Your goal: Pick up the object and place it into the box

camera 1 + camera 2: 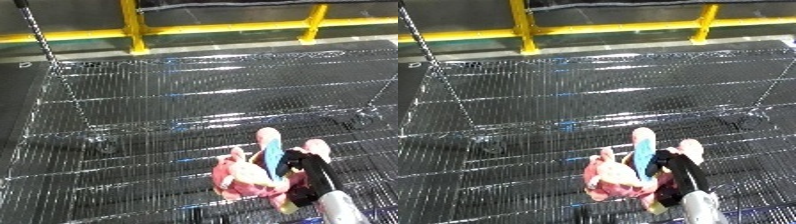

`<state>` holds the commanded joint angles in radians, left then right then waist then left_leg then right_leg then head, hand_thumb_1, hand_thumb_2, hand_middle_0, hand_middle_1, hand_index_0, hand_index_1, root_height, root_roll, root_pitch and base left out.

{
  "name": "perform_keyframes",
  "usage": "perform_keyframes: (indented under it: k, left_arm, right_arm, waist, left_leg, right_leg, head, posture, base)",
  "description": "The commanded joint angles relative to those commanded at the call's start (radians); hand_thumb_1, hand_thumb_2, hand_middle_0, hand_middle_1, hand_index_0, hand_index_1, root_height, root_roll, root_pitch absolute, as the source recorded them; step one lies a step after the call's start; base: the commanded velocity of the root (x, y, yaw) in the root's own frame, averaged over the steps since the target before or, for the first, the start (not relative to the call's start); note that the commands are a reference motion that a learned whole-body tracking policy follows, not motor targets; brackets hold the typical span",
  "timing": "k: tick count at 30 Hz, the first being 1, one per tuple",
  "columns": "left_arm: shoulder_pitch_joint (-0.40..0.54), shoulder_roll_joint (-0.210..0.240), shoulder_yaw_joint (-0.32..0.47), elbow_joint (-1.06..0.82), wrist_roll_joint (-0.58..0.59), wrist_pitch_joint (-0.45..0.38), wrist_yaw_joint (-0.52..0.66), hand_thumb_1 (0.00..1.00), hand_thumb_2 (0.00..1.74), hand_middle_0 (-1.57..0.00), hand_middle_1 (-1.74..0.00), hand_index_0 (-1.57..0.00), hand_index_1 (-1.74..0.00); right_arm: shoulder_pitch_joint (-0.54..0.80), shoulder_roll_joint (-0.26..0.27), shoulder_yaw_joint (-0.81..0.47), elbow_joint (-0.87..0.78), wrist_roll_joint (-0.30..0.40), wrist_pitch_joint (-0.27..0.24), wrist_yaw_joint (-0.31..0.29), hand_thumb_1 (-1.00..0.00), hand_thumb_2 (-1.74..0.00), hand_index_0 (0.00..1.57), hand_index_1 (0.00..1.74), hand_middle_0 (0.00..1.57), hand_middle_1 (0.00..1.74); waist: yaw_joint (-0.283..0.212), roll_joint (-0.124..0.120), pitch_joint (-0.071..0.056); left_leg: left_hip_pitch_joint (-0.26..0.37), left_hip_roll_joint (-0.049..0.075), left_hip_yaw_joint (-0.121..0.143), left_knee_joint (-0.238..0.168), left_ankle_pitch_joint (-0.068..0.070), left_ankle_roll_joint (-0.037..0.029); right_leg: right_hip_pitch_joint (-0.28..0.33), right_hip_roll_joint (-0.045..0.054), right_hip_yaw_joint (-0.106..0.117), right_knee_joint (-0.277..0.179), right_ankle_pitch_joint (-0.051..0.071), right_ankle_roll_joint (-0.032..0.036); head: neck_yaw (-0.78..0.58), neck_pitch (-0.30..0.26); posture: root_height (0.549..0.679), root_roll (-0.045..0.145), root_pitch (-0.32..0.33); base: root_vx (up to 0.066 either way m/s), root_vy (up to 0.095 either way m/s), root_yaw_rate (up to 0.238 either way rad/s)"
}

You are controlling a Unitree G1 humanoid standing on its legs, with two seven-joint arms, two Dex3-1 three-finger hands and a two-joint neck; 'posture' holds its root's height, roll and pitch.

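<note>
Left eye view: right robot hand (302, 172) grips pink toy (249, 177) over wire rack (178, 100).

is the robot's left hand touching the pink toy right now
No: only the right hand shows, its fingers curled round the pink toy over the wire mesh rack.

The large wire-mesh rack (133, 100) looks like bare metal, its thin silver wires glossy and catching bright glints. The pink plush toy with a blue strip (253, 175) seems soft matt cloth, slightly fuzzy. The black right hand (302, 172) curled on it appears smooth matt plastic, its silver-white forearm (342, 210) faintly shiny. The yellow railing bars (222, 29) behind look like painted metal, smooth and semi-gloss
</note>
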<state>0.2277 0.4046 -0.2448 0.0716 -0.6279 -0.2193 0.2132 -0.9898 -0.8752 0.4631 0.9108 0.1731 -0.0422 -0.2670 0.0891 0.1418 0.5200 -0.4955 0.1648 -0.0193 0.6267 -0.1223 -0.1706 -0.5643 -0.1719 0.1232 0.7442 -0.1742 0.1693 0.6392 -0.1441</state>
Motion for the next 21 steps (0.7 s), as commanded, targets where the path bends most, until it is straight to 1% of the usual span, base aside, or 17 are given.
perform_keyframes:
  k: [5, 7, 9, 11, 13, 17, 21]
  left_arm:
    - [-0.026, -0.016, -0.001, 0.037, 0.025, 0.003, 0.008, 1.0, 1.74, -1.57, -1.74, -1.57, -1.74]
    - [-0.035, -0.023, 0.002, 0.05, 0.035, 0.004, 0.012, 1.0, 1.74, -1.57, -1.74, -1.57, -1.74]
    - [-0.043, -0.033, 0.007, 0.063, 0.044, 0.007, 0.015, 1.0, 1.74, -1.57, -1.74, -1.57, -1.74]
    - [-0.05, -0.044, 0.011, 0.078, 0.051, 0.011, 0.019, 1.0, 1.74, -1.57, -1.74, -1.57, -1.74]
    - [-0.055, -0.055, 0.014, 0.091, 0.054, 0.017, 0.023, 1.0, 1.74, -1.57, -1.74, -1.57, -1.74]
    - [-0.068, -0.073, 0.018, 0.107, 0.063, 0.028, 0.027, 1.0, 1.74, -1.57, -1.74, -1.57, -1.74]
    - [-0.075, -0.082, 0.026, 0.107, 0.073, 0.042, 0.026, 1.0, 1.74, -1.57, -1.74, -1.57, -1.74]
  right_arm:
    - [0.162, -0.009, -0.156, -0.195, 0.019, -0.046, -0.079, -1.0, -1.74, 1.57, 1.74, 1.57, 1.74]
    - [0.265, 0.0, -0.247, -0.311, 0.014, -0.059, -0.111, -1.0, -1.74, 1.57, 1.74, 1.57, 1.74]
    - [0.384, 0.019, -0.348, -0.439, 0.005, -0.072, -0.138, -1.0, -1.74, 1.57, 1.74, 1.57, 1.74]
    - [0.489, 0.044, -0.44, -0.541, 0.005, -0.085, -0.159, -1.0, -1.74, 1.57, 1.74, 1.57, 1.74]
    - [0.569, 0.079, -0.513, -0.609, 0.011, -0.099, -0.175, -1.0, -1.74, 1.57, 1.74, 1.57, 1.74]
    - [0.703, 0.168, -0.64, -0.705, 0.031, -0.127, -0.203, -1.0, -1.74, 1.57, 1.74, 1.57, 1.74]
    - [0.806, 0.24, -0.744, -0.771, 0.033, -0.148, -0.235, -1.0, -1.74, 1.57, 1.74, 1.57, 1.74]
  waist:
    - [-0.039, -0.017, 0.0]
    - [-0.055, -0.024, 0.0]
    - [-0.071, -0.032, 0.0]
    - [-0.088, -0.04, 0.0]
    - [-0.102, -0.046, 0.0]
    - [-0.127, -0.052, 0.0]
    - [-0.158, -0.059, 0.0]
  left_leg:
    - [0.048, 0.005, 0.011, -0.006, -0.008, 0.0087]
    - [0.063, 0.006, 0.014, -0.004, -0.012, 0.0123]
    - [0.079, 0.007, 0.018, -0.001, -0.017, 0.0155]
    - [0.094, 0.007, 0.022, 0.002, -0.021, 0.0184]
    - [0.109, 0.008, 0.025, 0.004, -0.024, 0.0206]
    - [0.143, 0.011, 0.031, 0.006, -0.03, 0.0233]
    - [0.177, 0.014, 0.038, 0.01, -0.039, 0.0259]
  right_leg:
    - [0.046, -0.0042, 0.005, -0.017, 0.006, 0.0048]
    - [0.063, -0.0058, 0.006, -0.023, 0.008, 0.0069]
    - [0.081, -0.0072, 0.008, -0.028, 0.01, 0.0086]
    - [0.1, -0.0073, 0.009, -0.034, 0.012, 0.0097]
    - [0.12, -0.0069, 0.011, -0.04, 0.013, 0.0101]
    - [0.161, -0.0062, 0.012, -0.054, 0.017, 0.011]
    - [0.196, -0.0014, 0.017, -0.065, 0.02, 0.0112]
  head:
    - [0.014, -0.034]
    - [0.019, -0.046]
    - [0.03, -0.06]
    - [0.037, -0.067]
    - [0.061, -0.07]
    - [0.1, -0.112]
    - [0.156, -0.161]
  posture:
    - [0.624, 0.057, -0.035]
    - [0.624, 0.057, -0.051]
    - [0.623, 0.058, -0.07]
    - [0.623, 0.058, -0.088]
    - [0.623, 0.059, -0.106]
    - [0.624, 0.059, -0.143]
    - [0.623, 0.059, -0.177]
  base:
    - [0.0, 0.008, -0.062]
    - [0.002, 0.006, -0.072]
    - [0.008, 0.005, -0.075]
    - [0.008, 0.001, -0.064]
    - [0.011, -0.001, -0.047]
    - [0.017, 0.003, -0.04]
    - [0.015, 0.002, -0.073]
